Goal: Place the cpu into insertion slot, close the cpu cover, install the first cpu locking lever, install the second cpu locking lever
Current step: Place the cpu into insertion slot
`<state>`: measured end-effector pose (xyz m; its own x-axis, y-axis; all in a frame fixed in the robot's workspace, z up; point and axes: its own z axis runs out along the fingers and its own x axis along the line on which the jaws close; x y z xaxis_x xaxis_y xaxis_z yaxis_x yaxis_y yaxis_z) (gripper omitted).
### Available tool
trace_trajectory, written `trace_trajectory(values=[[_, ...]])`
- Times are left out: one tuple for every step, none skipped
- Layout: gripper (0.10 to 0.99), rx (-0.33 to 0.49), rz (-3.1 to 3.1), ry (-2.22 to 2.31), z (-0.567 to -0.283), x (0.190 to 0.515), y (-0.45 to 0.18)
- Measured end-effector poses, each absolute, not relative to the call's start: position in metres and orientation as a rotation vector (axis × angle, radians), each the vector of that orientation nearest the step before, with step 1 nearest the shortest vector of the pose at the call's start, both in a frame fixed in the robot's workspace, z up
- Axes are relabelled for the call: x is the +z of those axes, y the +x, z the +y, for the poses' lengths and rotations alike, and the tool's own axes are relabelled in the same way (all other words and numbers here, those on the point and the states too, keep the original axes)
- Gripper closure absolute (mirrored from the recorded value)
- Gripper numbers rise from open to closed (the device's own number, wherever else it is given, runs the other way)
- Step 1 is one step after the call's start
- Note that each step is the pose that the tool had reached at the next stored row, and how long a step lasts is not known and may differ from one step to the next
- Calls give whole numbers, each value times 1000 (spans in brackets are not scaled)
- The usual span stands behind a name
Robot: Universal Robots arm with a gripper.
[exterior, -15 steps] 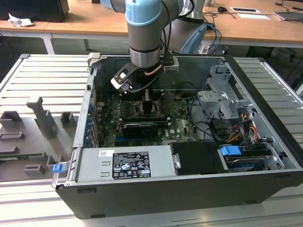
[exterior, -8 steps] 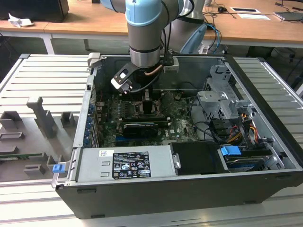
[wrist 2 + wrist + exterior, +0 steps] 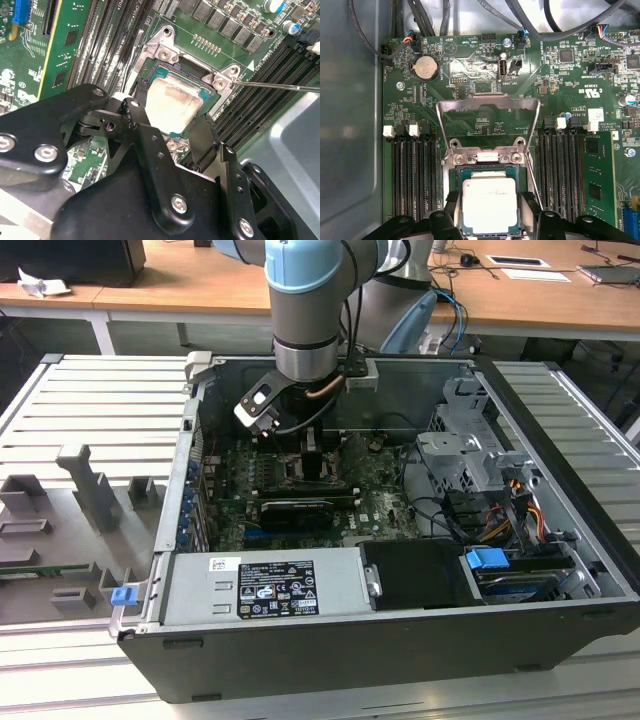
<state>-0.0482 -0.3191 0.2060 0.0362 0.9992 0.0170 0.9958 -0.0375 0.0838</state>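
The hand (image 3: pixel 490 214) hangs over the insertion slot (image 3: pixel 485 158), fingers (image 3: pixel 532 202) spread wide and gripping nothing, flanking the seated cpu (image 3: pixel 489 197), with the cpu cover (image 3: pixel 487 101) swung open beyond the slot.

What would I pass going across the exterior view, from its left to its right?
Grey blocks → robot arm → metal drive cage → ribbed panel beyond the case.
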Motion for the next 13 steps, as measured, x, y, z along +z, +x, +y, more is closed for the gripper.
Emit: trace_trajectory(values=[[490, 109, 2145, 2226, -319, 208, -48], [490, 109, 2145, 2226, -319, 209, -48], [490, 109, 2145, 2226, -319, 210, -48], [490, 108, 2145, 2226, -319, 212, -48], [506, 107, 2145, 2227, -319, 212, -48], [573, 107, 2145, 2228, -319, 213, -48], [635, 107, 2145, 2228, -319, 213, -48], [698, 107, 2145, 2228, -319, 213, -48], [757, 107, 2145, 2228, -319, 214, -48], [816, 107, 2145, 2228, -319, 214, -48], [816, 107, 2145, 2228, -319, 214, -48], [878, 107, 2145, 2228, -319, 215, -48], [937, 107, 2145, 2228, -319, 215, -48]])
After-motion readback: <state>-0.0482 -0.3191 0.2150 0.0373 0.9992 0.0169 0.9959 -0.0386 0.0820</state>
